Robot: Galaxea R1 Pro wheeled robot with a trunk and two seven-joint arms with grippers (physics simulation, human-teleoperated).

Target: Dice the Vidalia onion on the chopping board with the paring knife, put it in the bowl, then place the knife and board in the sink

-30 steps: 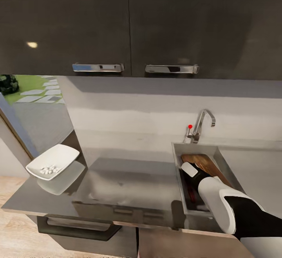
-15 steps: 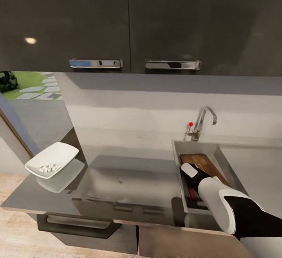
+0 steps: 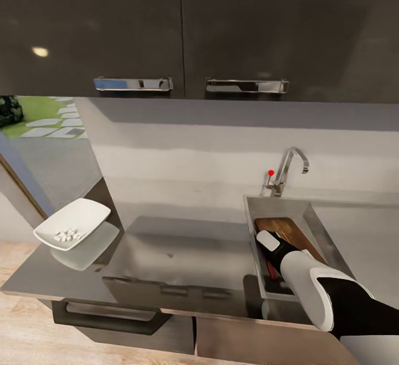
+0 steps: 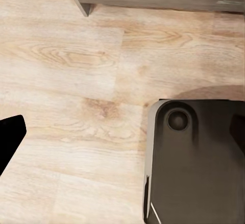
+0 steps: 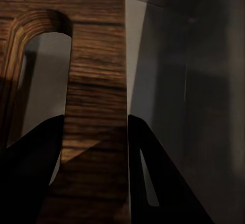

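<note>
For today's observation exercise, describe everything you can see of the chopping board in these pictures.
The chopping board is a brown wooden rectangle with visible grain and rounded corners. It lies inside the sink, leaning at a tilt along the basin, its far end toward the tap. The right wrist view shows its slot-shaped handle hole with a rounded end, grey metal showing through. The right gripper straddles the strip of wood beside that slot, one dark finger on each side. The right arm hides the board's near end in the head view.
</note>
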